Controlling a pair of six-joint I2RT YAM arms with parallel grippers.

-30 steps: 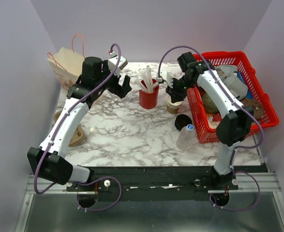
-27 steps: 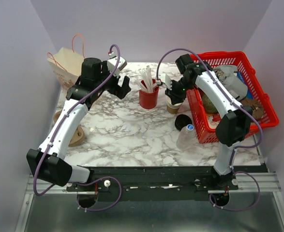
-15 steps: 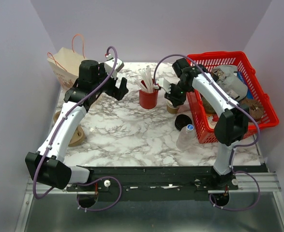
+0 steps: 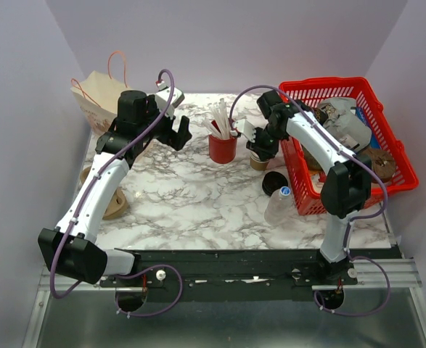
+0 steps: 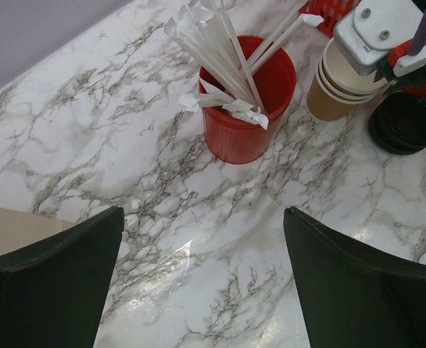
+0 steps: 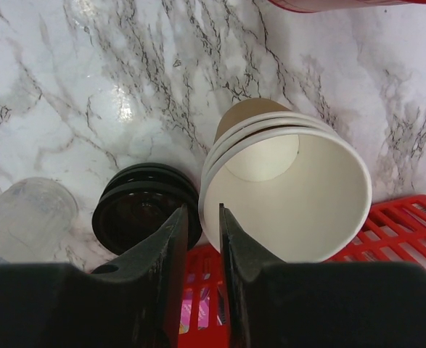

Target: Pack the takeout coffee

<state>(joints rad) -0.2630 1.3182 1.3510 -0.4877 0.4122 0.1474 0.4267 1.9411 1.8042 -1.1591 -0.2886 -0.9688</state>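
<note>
No lidded takeout coffee shows in any view. A stack of lidless tan cups with white insides stands beside the red basket. My right gripper hangs over the stack's near rim. Its jaws stand a narrow gap apart, one finger over the cup's mouth and one outside it. Loose black lids lie next to the stack. My left gripper is wide open above bare marble, left of the red cup.
The red cup holds wrapped straws. A clear plastic bottle lies in front of the lids. A paper bag with handles stands at the back left. Tan discs sit at the table's left edge. The basket holds assorted items.
My right gripper has lowered slightly over the cup stack while its jaws narrowed. The left arm has barely moved.
</note>
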